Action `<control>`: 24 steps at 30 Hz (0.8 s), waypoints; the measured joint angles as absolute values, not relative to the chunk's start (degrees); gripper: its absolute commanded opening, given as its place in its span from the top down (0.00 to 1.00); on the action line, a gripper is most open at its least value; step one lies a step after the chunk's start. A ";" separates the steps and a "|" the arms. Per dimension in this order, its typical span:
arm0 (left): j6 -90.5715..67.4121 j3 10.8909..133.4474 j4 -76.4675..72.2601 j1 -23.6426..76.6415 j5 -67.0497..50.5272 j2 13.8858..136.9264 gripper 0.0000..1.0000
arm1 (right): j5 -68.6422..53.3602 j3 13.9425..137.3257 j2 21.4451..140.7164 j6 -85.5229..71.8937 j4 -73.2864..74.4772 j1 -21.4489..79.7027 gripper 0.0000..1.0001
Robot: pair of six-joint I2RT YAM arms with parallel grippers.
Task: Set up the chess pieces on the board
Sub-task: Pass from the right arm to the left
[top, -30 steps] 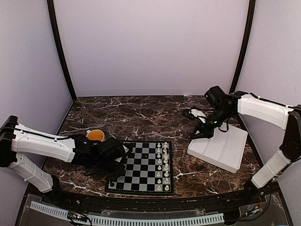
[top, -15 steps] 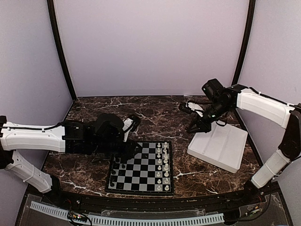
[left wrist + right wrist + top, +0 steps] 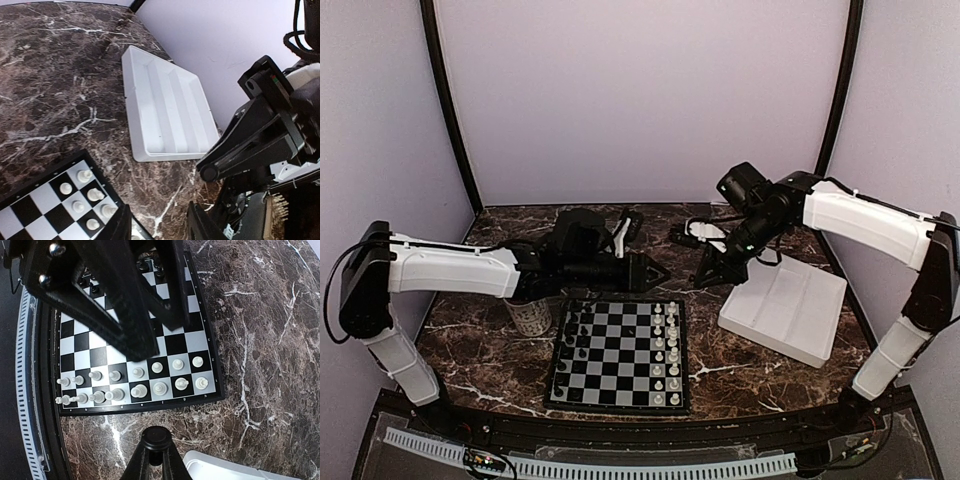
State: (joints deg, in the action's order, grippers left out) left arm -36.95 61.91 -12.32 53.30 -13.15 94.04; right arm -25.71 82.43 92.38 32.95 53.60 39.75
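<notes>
Beyond the board [image 3: 620, 360]: left hand [image 3: 660, 272] is hovering released, just lifted away.
Right hand [image 3: 703, 281]: is swinging in from tray [image 3: 790, 310], clenched; probably bringing another.
Chess pieces [image 3: 575, 326]: are lining board's left files.

The top view sits high behind both arm bases, looking down and forward across the whole tabletop [image 3: 490, 355] to the back wall [image 3: 640, 100]. The left wrist view skims low and close toward the white tray [image 3: 165, 110]. The right wrist view looks steeply down from close by. All three share the side of the board [image 3: 620, 355] lined with white pieces [image 3: 672, 345].
</notes>
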 measured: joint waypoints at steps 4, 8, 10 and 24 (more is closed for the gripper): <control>-40.18 63.02 -17.04 53.08 -18.74 97.12 0.57 | -24.32 83.66 92.95 32.95 53.93 41.30 0.91; -42.76 63.61 -20.05 52.86 -23.33 99.33 0.59 | -23.24 84.53 93.73 32.97 54.06 41.80 0.91; -43.97 63.70 -21.39 52.80 -25.10 100.01 0.61 | -22.68 84.73 94.00 32.97 54.08 42.11 0.91; -48.47 64.69 -26.13 52.03 -30.85 103.35 0.73 | -21.28 84.88 94.17 33.01 54.26 43.20 0.91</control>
